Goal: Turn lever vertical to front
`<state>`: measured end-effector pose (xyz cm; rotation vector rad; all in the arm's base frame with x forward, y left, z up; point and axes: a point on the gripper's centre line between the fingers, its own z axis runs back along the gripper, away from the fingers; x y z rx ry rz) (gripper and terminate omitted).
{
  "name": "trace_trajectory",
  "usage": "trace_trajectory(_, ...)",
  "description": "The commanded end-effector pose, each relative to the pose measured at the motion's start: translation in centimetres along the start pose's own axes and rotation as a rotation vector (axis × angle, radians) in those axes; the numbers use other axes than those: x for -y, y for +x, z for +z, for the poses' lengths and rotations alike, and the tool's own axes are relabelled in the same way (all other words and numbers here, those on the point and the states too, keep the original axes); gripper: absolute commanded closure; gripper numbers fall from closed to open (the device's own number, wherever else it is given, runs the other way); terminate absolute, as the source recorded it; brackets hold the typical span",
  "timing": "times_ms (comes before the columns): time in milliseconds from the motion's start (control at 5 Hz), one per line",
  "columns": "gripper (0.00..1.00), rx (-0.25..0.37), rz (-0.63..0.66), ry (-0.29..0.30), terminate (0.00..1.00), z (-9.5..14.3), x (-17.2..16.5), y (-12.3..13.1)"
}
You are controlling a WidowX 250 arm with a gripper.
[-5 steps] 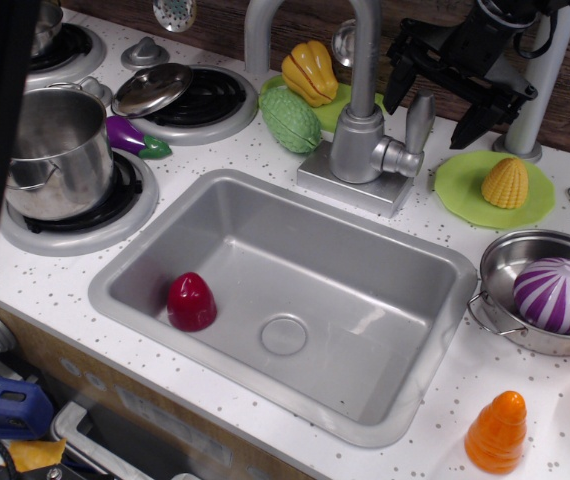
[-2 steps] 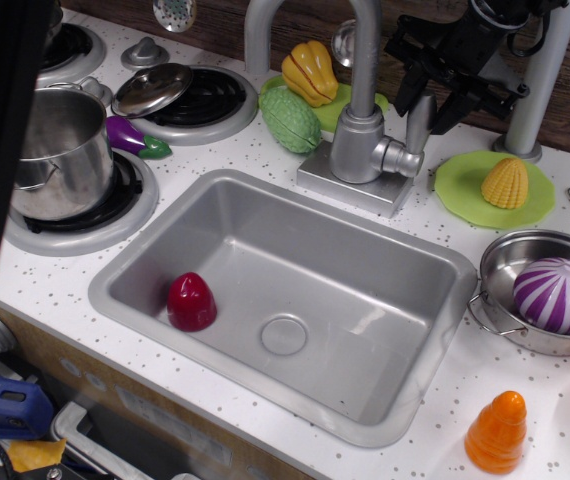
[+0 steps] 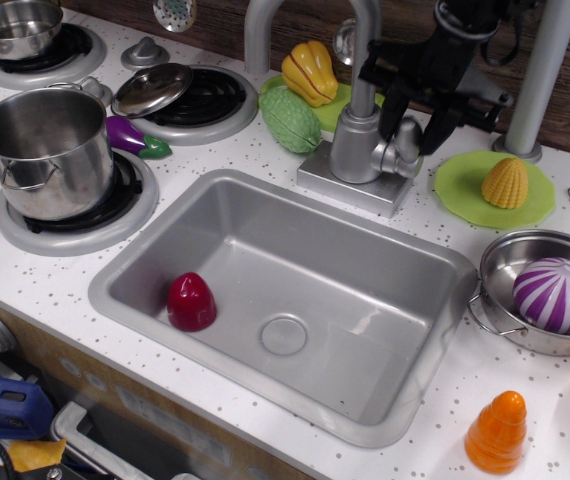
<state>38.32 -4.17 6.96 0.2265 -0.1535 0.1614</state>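
The lever [image 3: 406,138] is a small silver-grey paddle on a stubby side cylinder, on the right of the faucet base [image 3: 357,150] behind the sink. The paddle is tipped toward the front; its rounded end shows between my gripper's fingers. My black gripper [image 3: 408,130] comes down from the upper right. Its fingers [image 3: 385,108] stand apart, one on each side of the lever. I cannot tell whether they touch it.
The tall grey spout [image 3: 310,20] rises beside the gripper, with a clear knob [image 3: 344,42] behind it. A grey post [image 3: 538,80] stands to the right. A corn cob [image 3: 506,182] lies on a green plate [image 3: 465,195]. The sink [image 3: 155,250] holds a red toy [image 3: 191,301].
The gripper has moved left and down from the right of the lever until its fingers straddle the paddle. A dark shape at the left edge has gone, uncovering the pots.
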Motion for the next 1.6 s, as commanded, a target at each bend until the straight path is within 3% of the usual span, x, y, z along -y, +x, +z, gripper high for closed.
trace_trajectory(0, 1.00, 0.061, 0.012, -0.049, 0.00, 1.4, -0.8, -0.8)
trace_trajectory(400, 1.00, 0.098, -0.009, -0.093, 0.00, -2.0, 0.0, -1.1)
trace_trajectory(600, 1.00, 0.086, -0.032, -0.104, 0.00, -2.7, -0.1, -0.8)
trace_trajectory(800, 0.00, 0.045, -0.047, -0.088, 0.00, -1.5, -0.4, -0.4)
trace_trajectory(1000, 0.00, -0.030, -0.054, -0.045, 0.00, 0.3, -0.5, -0.9)
trace_trajectory(1200, 0.00, -0.061, -0.046, -0.015, 0.00, 2.2, -1.3, -1.6)
trace_trajectory(1400, 0.00, -0.081, -0.034, 0.006, 1.00, 4.1, -1.5, -2.5)
